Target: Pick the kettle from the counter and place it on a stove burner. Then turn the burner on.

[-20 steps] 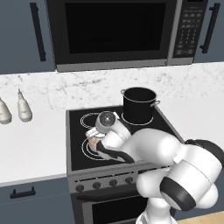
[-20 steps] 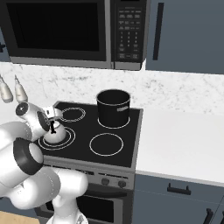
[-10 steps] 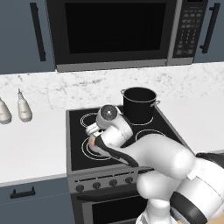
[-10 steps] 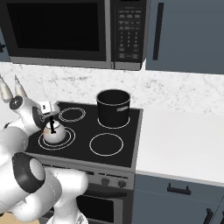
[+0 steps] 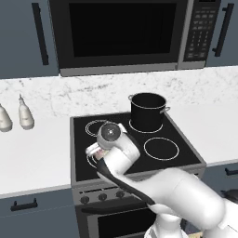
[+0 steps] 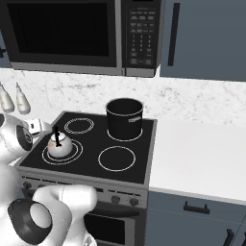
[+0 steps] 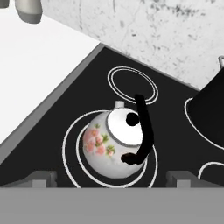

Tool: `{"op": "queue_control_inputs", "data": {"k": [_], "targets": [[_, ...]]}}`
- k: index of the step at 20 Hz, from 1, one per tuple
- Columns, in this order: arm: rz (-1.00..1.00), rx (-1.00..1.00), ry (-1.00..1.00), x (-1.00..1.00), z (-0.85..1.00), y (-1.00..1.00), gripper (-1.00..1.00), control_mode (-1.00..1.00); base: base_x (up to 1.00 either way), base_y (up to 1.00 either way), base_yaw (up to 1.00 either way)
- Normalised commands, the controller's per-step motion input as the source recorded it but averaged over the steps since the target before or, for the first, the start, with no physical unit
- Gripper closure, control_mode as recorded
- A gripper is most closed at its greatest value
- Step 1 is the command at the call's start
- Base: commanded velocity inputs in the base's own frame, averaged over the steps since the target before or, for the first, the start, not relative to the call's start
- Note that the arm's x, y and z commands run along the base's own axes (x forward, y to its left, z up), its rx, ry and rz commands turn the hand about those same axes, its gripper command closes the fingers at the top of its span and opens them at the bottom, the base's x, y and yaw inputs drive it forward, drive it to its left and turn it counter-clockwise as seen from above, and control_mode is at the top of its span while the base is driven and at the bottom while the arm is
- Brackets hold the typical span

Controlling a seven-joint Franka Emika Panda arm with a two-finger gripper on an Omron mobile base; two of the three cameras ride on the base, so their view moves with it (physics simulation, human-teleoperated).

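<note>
Hand view, noted from my remote station: the kettle [image 7: 114, 146] sat upright inside the double white rings of the large stove burner [image 7: 72, 135], at the centre of the frame. Its spout pointed toward 12 o'clock and its thin black handle [image 7: 143, 131] arched over the lid. The gripper [image 7: 112, 179] hung above it with its fingers [image 7: 41, 178] spread wide apart, clear of the kettle on either side and holding nothing. The black cooking pot [image 7: 210, 120] stood at 3 o'clock and the smaller double ring [image 7: 132, 84] at 12. A pale shaker [image 7: 29, 9] stood on the white counter [image 7: 30, 61] at 11.

Right base view confirmed it: the kettle [image 6: 59, 145] rested on the front-left burner [image 6: 62, 153], with the cooking pot [image 6: 125, 117] at its 2 o'clock. The knobs [image 6: 115, 199] ran along the stove's front edge.

My judgement was that the placing was done and the knob remained. The kettle looked light, rigid and glossy, probably slick on the body, so the handle's crown seemed the surest hold. The microwave [image 6: 67, 33] keypad [image 6: 140, 29] showed markings too small for me to read. The kettle bore pink flowers, no lettering.
</note>
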Motion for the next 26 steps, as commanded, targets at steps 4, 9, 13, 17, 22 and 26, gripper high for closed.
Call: {"op": "queue_control_inputs", "data": {"k": [4, 9, 13, 17, 22, 26], "targets": [[-0.05, 0.00, 0.00, -0.55, -0.25, 0.34, -1.00, -1.00, 0.00, 0.00, 0.00], [-0.02, 0.00, 0.00, -0.51, -0.48, 0.39, -1.00, -1.00, 0.00, 0.00, 0.00], [-0.02, 0.00, -0.01, -0.43, -0.44, 0.37, -1.00, -1.00, 0.00, 0.00, 0.00], [-0.07, 0.00, -0.08, -0.27, -0.27, 0.15, -1.00, -1.00, 0.00, 0.00, 0.00], [-0.14, 0.02, -0.13, -0.02, -0.43, 0.00, -1.00, -1.00, 0.00, 0.00, 0.00], [-0.16, 0.10, -0.06, -0.03, -0.37, -0.01, -1.00, -1.00, 0.00, 0.00, 0.00]]}}
